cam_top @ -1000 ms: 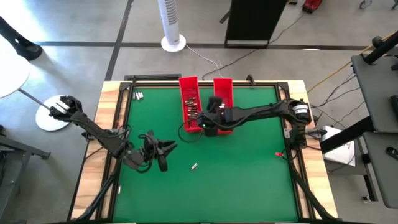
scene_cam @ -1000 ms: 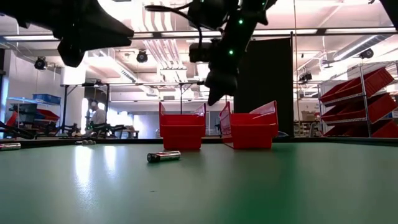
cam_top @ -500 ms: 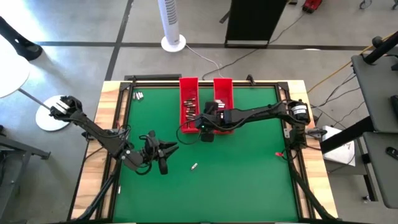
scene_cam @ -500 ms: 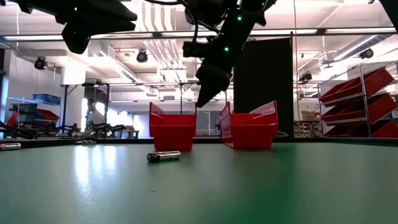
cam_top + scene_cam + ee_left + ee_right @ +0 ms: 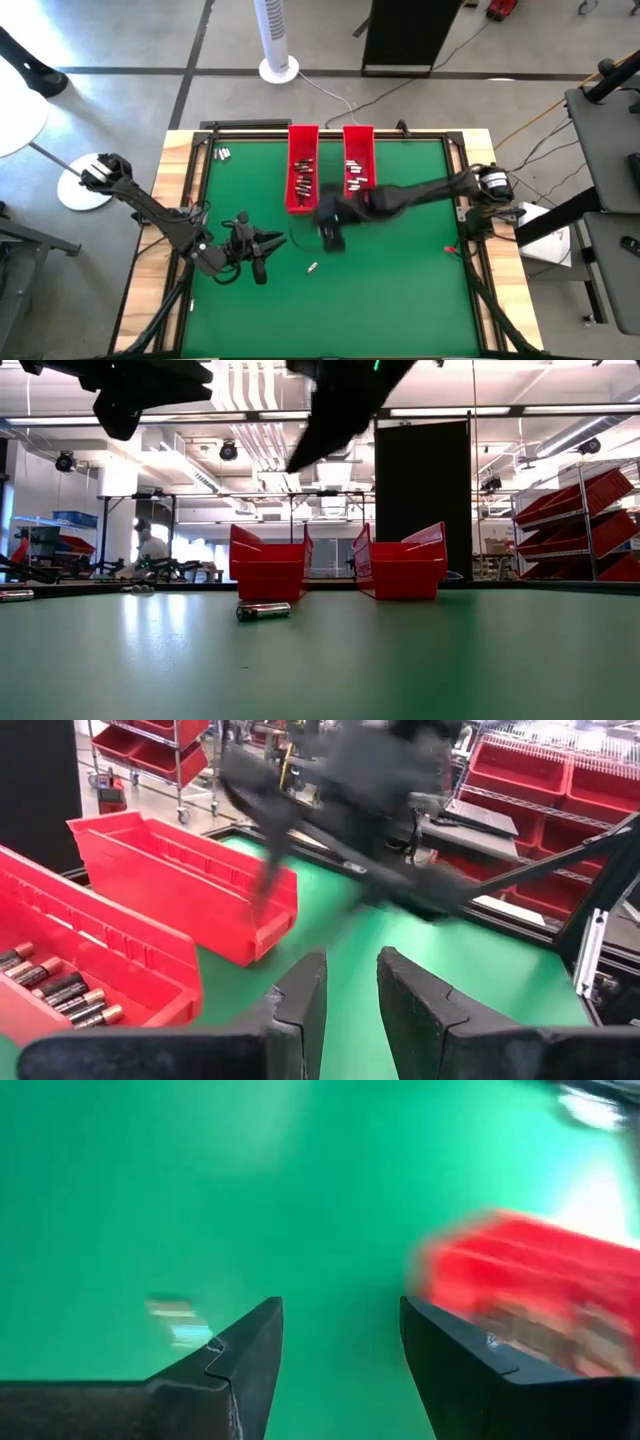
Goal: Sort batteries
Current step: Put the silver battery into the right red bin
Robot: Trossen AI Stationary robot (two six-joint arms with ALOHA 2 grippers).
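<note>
High view: loose battery [image 5: 313,268] lies low-centre on my green bench [image 5: 400,290], long axis slanted, lower-left to upper-right. Two red trays [image 5: 303,168] side by side at upper centre, long axes up-down in frame, batteries in both. Small group of batteries [image 5: 223,154] at upper left. My right tool [image 5: 330,238] centre, just below trays, up-right of loose cell, clear of it. My left tool [image 5: 262,250] left of centre.

Low view: battery [image 5: 263,611] lies flat, long axis across frame, in front of left tray [image 5: 268,564]. Both arms hang above.

Left wrist: left tool [image 5: 350,995] fingers nearly together, nothing between.

Right wrist: right tool [image 5: 340,1350] parted, empty; blurred cell [image 5: 178,1318] at left finger [image 5: 235,1365].
</note>
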